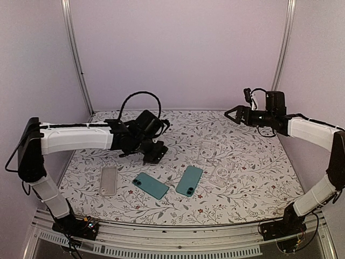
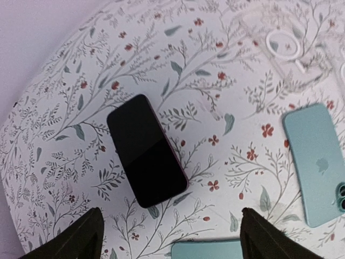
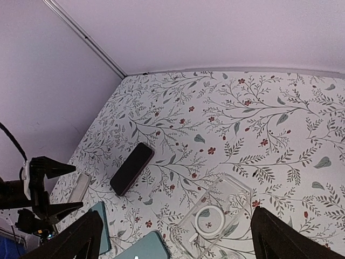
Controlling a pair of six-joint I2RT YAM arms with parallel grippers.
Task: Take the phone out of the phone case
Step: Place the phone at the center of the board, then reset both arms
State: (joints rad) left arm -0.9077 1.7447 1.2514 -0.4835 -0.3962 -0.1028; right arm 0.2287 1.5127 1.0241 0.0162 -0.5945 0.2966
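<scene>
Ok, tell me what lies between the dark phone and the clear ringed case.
Nothing but bare floral tablecloth separates the dark phone from the clear ringed case; the right wrist view shows it.

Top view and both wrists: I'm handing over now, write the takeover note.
Left gripper: open, empty, hovering over the dark phone, which lies screen-up on the table.
Right gripper: open, empty, raised over the far right.
Left teal phone and right teal phone lie back-up near the front, with no case on them. Far clear case and near clear case lie empty.
Done: both teal phones appear to be out.
Left: the dark phone shows a reddish rim, possibly a case, but I cannot tell. Check it first.
</scene>
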